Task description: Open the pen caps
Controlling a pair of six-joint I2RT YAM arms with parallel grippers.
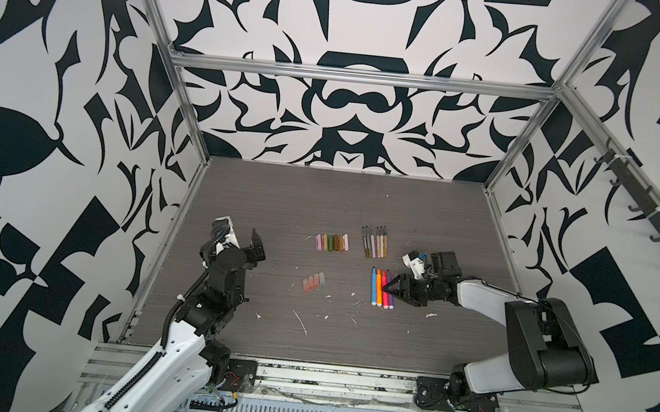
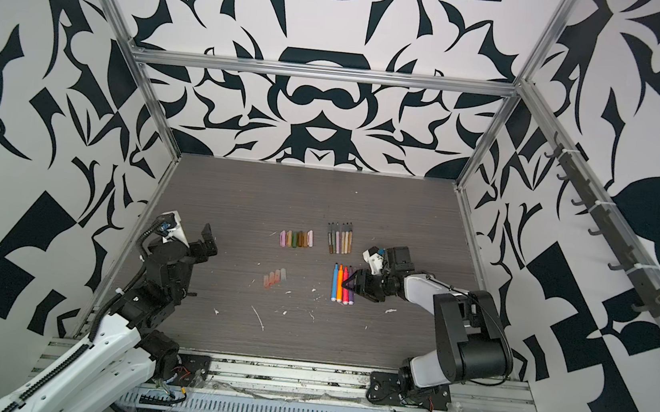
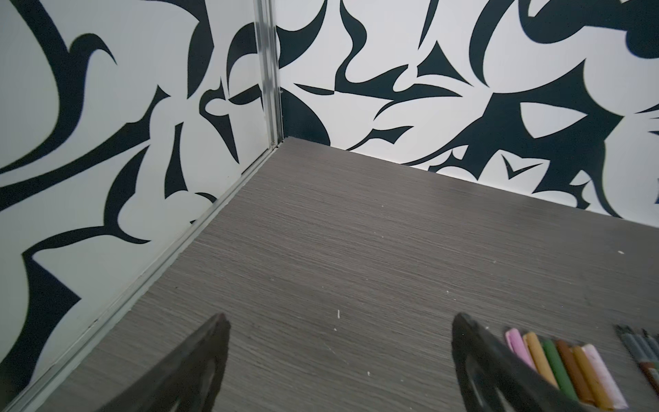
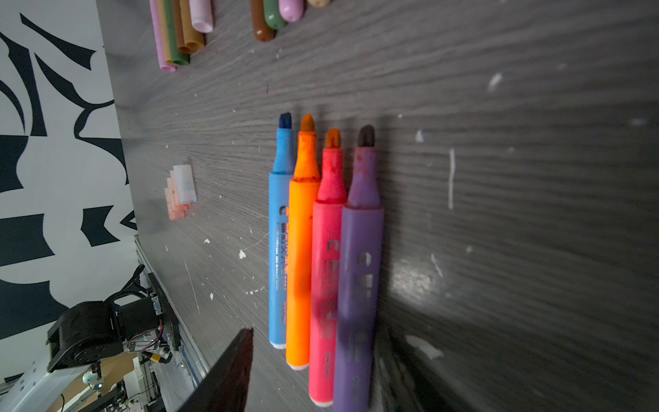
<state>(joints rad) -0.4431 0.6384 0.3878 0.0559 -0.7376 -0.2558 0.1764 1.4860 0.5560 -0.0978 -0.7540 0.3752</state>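
Grey wood-grain table: six muted opaque pen caps beside six thin uncapped pens; four translucent pinkish caps nearer the front, left of four thick bright uncapped markers. Over those markers the right claw is partly spread, gripping nothing; left claw wide, empty, above the table's left side.

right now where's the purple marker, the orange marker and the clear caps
purple marker (image 4: 360,257): right wrist view, mid-barrel
orange marker (image 4: 301,232): right wrist view, mid-barrel
clear caps (image 1: 312,282): in a top view, middle of the cluster
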